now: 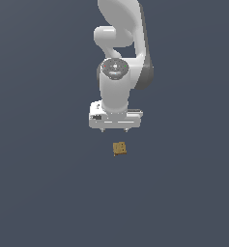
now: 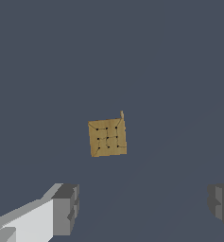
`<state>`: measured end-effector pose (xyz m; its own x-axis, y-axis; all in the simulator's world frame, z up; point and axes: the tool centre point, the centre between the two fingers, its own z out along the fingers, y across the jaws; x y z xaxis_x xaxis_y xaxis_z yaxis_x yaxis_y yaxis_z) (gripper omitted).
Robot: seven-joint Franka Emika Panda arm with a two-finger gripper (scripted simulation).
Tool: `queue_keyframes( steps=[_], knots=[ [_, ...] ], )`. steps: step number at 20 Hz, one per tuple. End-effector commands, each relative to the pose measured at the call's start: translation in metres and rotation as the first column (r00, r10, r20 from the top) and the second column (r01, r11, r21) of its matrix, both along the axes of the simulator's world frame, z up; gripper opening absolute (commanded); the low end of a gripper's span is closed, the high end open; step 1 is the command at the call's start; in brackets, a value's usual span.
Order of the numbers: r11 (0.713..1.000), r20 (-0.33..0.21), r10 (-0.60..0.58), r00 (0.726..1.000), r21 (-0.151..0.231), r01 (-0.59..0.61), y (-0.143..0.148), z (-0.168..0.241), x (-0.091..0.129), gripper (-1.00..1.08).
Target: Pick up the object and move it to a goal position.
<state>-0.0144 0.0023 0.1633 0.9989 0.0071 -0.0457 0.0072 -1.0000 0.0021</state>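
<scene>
The object (image 1: 119,148) is a small flat tan-brown block lying on the dark grey floor, just in front of the white arm in the exterior view. In the wrist view the object (image 2: 107,137) shows dark dots on its top face and sits slightly rotated. My gripper (image 1: 114,129) hangs above the floor a little behind the block, its two short fingertips apart and nothing between them. The wrist view shows the gripper (image 2: 144,208) open, with grey fingers (image 2: 66,208) wide to either side; the block lies beyond the gap, not between them.
A uniform dark grey floor (image 1: 43,183) surrounds the block. The white arm (image 1: 118,62) rises behind the gripper toward the exterior view's top. No other objects show.
</scene>
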Motion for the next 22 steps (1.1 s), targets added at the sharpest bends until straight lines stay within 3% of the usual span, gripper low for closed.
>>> queue_keyframes(
  steps=[1,11,22],
  knots=[
    [1.0,0.0,0.0,1.0,0.0,0.0,0.0,0.0,0.0,1.0],
    [0.999,-0.024,-0.003,1.0,-0.038,0.002,-0.019,-0.003,-0.006,1.0],
    [0.999,-0.009,0.021,1.0,-0.029,-0.022,-0.009,-0.024,0.002,1.0]
  ],
)
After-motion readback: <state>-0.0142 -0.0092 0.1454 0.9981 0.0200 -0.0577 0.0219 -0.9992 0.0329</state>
